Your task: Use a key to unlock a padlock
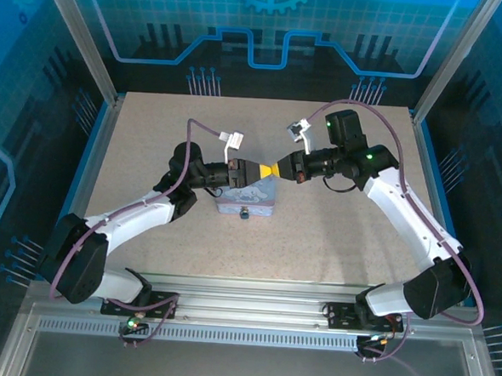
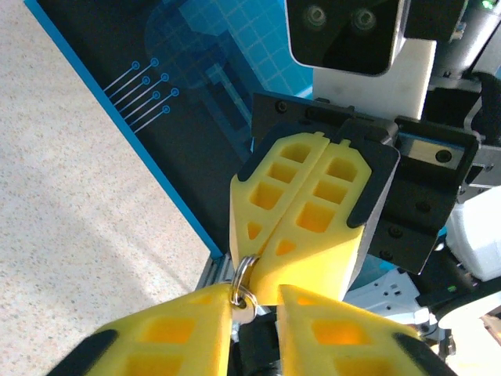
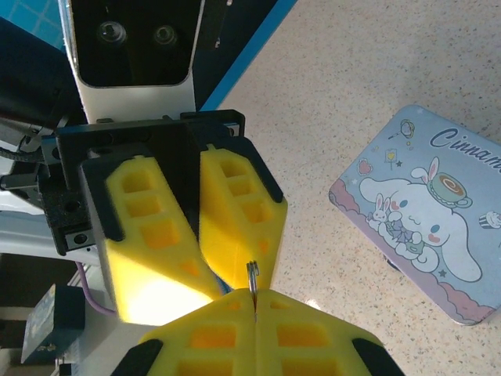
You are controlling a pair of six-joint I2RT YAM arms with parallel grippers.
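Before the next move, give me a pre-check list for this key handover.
1. Right end effector shut on the key ring: ok.
2. Left end effector gripping the ring: not ok. Its fingers stand apart and the ring sits beside one finger.
3. Orientation of the key: cannot tell, it is mostly hidden between the fingers.
4. Both end effectors clear of the Cinnamoroll tin: ok, the handover is in the air above it.
5. Small fitting on the tin's front edge is the padlock: cannot tell, too small.
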